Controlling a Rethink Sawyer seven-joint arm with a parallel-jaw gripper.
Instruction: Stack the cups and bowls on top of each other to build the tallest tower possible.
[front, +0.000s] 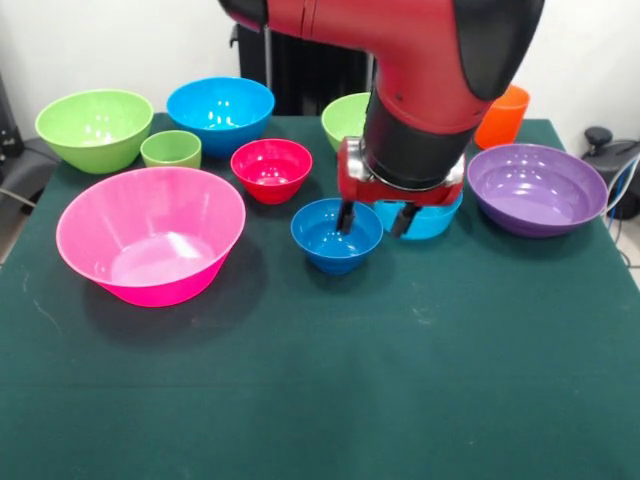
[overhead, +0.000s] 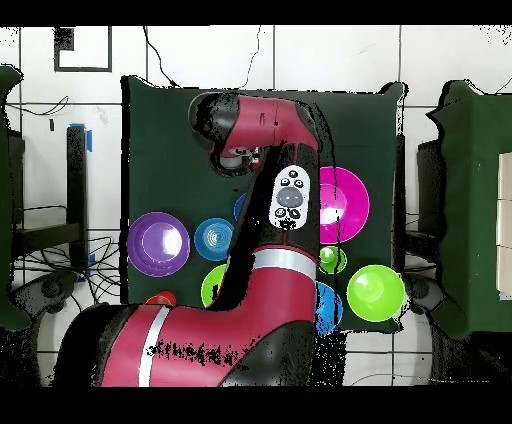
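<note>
Claw spread apart at small blue bowl, 1 finger above and in front of it (other in front of teal bowl); pink bowl left on bench.

place: robot lab or test room | signs: red and black arm over a surface with dark green cloth; white wall behind; pale tiled floor; loose cables beside the surface
</note>
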